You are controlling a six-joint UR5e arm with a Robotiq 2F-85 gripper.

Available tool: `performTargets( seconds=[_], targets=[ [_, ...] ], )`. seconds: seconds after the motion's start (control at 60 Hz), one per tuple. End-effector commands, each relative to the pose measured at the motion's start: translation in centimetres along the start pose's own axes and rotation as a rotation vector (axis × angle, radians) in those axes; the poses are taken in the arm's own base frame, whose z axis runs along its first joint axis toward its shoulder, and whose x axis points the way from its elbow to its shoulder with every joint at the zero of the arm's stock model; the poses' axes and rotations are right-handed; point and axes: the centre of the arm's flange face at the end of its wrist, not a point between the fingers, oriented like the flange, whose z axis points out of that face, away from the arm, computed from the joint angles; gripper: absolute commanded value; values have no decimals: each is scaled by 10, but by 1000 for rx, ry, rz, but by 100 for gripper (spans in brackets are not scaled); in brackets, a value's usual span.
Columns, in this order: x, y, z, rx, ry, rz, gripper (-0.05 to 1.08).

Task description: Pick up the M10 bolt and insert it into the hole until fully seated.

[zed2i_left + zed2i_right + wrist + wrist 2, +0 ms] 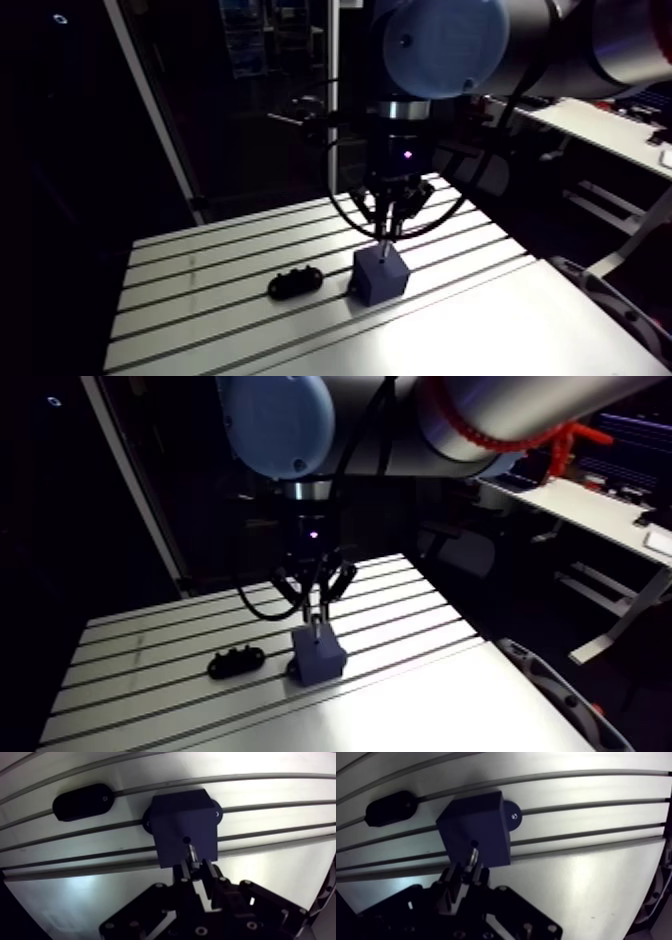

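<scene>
The hand [194,869] is clamped on the M10 bolt [191,854], whose tip points down right by the hole [186,840] in the dark block [180,812]. The block stands on the slotted tabletop [260,887], with a black oval piece [82,801] lying beside it.

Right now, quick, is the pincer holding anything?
Pincer: shut on the M10 bolt, whose tip is close to the hole in the block.

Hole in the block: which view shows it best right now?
The wrist view: the hole is a clear dark spot on the block, with the bolt, held in the pincer, close by it. In the arm view the block is small and the hole cannot be made out.
</scene>
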Motion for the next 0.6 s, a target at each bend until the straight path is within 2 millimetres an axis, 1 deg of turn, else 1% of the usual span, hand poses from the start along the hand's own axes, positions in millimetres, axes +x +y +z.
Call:
performTargets(
  seconds=[0.017, 0.6],
  targets=[
    [1, -1, 2, 1, -3, -1, 108],
    [0, -2, 5, 2, -9, -1, 108]
  ],
)
